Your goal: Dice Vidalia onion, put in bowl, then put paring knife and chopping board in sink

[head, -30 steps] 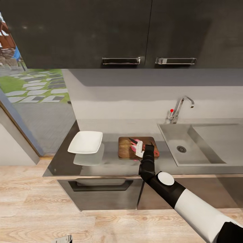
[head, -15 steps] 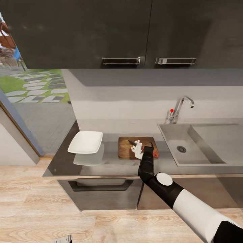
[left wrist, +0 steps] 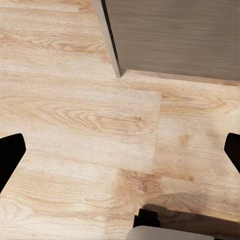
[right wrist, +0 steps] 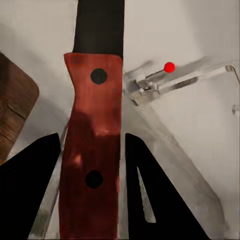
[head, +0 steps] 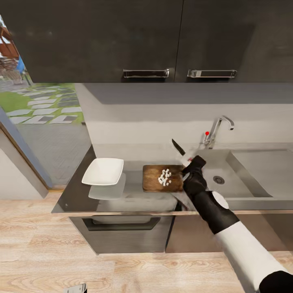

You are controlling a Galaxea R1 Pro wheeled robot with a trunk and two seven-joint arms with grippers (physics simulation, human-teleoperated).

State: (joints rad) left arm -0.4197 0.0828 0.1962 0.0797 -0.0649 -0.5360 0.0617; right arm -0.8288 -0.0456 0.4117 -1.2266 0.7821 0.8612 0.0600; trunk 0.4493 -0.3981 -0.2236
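The chopping board point(head: 154, 181) lies on the countertop point(head: 134, 191) with a small pile of white diced onion point(head: 165, 177) on it. My right gripper point(head: 189, 163) hangs above the board's right end, shut on the paring knife point(head: 178, 147), whose dark blade points up and left. The right wrist view shows the red handle point(right wrist: 92, 150) clamped between the black fingers point(right wrist: 30, 190), the blade point(right wrist: 100, 25) beyond it. The white bowl point(head: 103, 171) sits left of the board. The sink point(head: 240, 191) lies to the right. My left gripper point(left wrist: 121, 152) is open over the floor.
A chrome tap point(head: 215, 130) with a red knob point(right wrist: 170, 66) stands behind the sink. Dark wall cabinets point(head: 162, 36) hang overhead. A drawer front point(head: 122, 228) sits under the countertop, and light wooden floor point(left wrist: 100, 115) lies in front. A doorway to the outside is at the left.
My right gripper has risen up and to the right off the board with the knife. The pinkish onion pieces on the board are now a pile of small white cubes.
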